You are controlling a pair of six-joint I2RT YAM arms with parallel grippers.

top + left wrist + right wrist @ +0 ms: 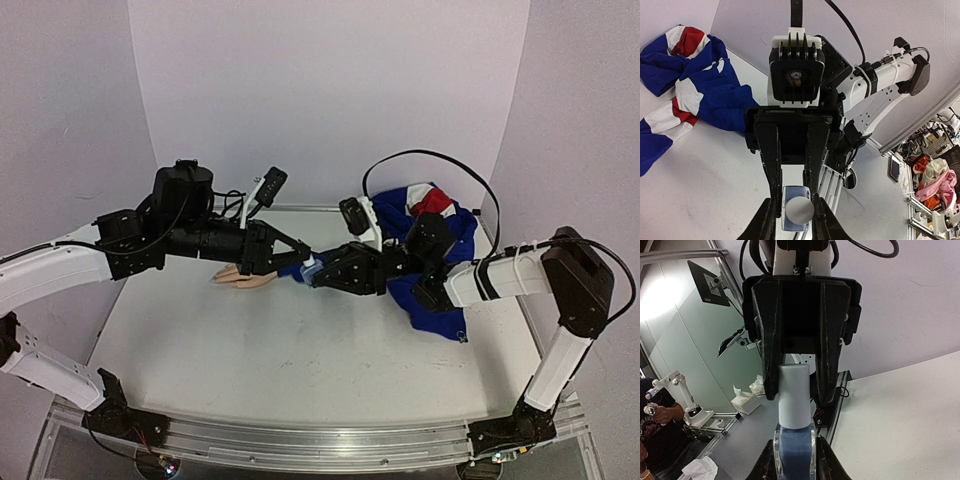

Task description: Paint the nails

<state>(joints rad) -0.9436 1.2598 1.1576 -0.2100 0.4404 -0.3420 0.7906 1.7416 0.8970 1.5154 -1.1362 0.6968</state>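
Mannequin hand (240, 278): lay flat on table (300, 370), long axis left-right, nails (216, 281) at its left end, too small to discern. Just behind: left gripper (799, 222) pinched pale cap (794, 395); right gripper (795, 462) clamped blue polish bottle (795, 450). Nails lay leftward, below both; left arm nearer. Beyond: blue, red and white cloth (440, 225)

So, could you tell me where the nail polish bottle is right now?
In the top view the nail polish bottle is mid-table, held by the right gripper, its cap between the fingers of the left gripper, just right of the mannequin hand.
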